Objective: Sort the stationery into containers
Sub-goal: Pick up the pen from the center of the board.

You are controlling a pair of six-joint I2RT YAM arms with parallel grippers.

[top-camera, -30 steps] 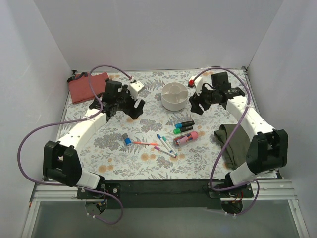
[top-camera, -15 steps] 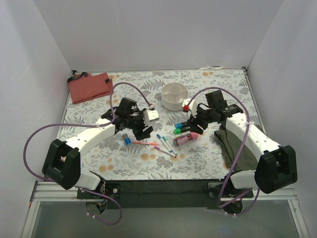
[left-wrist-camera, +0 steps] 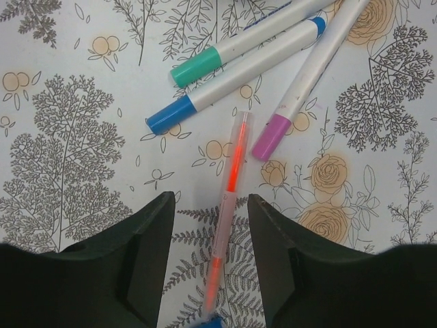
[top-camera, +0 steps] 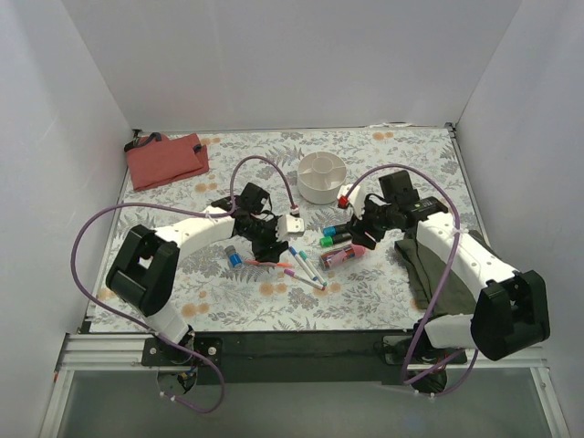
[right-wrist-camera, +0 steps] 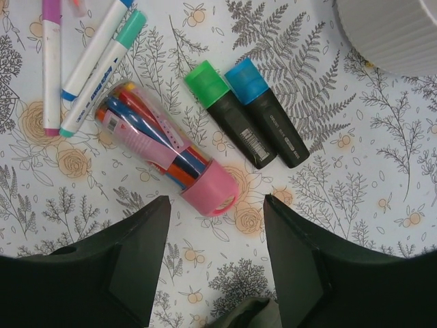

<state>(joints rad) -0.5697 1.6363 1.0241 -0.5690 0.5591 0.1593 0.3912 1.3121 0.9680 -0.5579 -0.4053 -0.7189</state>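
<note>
The stationery lies mid-table: white pens (top-camera: 306, 265), two black highlighters (top-camera: 337, 236), a pink tube (top-camera: 342, 255), a thin orange pen (top-camera: 267, 264) and a small cylinder (top-camera: 234, 255). My left gripper (top-camera: 270, 245) is open and low over the orange pen (left-wrist-camera: 229, 219), which lies between the jaws (left-wrist-camera: 210, 202). Teal-capped (left-wrist-camera: 198, 67), blue-capped (left-wrist-camera: 171, 115) and purple-capped (left-wrist-camera: 272, 137) pens lie just beyond. My right gripper (top-camera: 363, 234) is open (right-wrist-camera: 217, 205) over the cap end of the pink tube (right-wrist-camera: 164, 147), beside the green (right-wrist-camera: 229, 113) and blue (right-wrist-camera: 266, 109) highlighters.
The white divided tub (top-camera: 321, 178) stands behind the pile and shows at the top right of the right wrist view (right-wrist-camera: 389, 31). The red pouch (top-camera: 164, 161) lies at the back left. An olive cloth (top-camera: 429, 260) lies under the right arm.
Both arms have come from the back of the table toward the pile. The left gripper has dropped over the orange pen and the right over the pink tube.
</note>
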